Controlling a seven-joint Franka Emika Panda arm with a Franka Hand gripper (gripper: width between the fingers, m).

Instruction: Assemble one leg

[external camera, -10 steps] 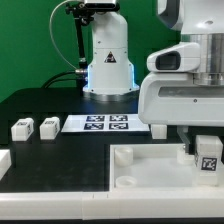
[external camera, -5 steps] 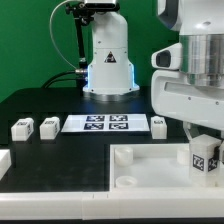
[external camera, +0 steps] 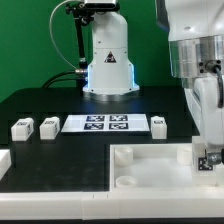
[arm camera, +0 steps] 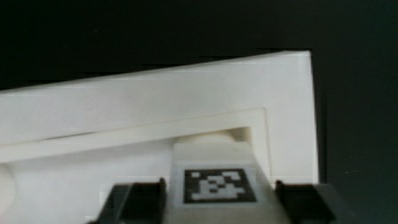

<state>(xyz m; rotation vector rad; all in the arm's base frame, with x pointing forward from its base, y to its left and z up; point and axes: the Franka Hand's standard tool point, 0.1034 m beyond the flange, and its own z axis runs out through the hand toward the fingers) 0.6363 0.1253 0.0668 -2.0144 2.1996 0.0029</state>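
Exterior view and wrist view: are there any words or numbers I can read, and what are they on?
No words, letters or numbers can be read in either view.
Marker board: only black-and-white square patterns, no text.
Loose legs: tags too small to make out.
Leg between the hand's fingers: a square pattern tag, no writing.

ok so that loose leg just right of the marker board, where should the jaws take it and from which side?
Probably from straight above, jaws closing across the short side faces of the leg. It stands low and blocky on the table, apart from the marker board, so those flat faces look free.
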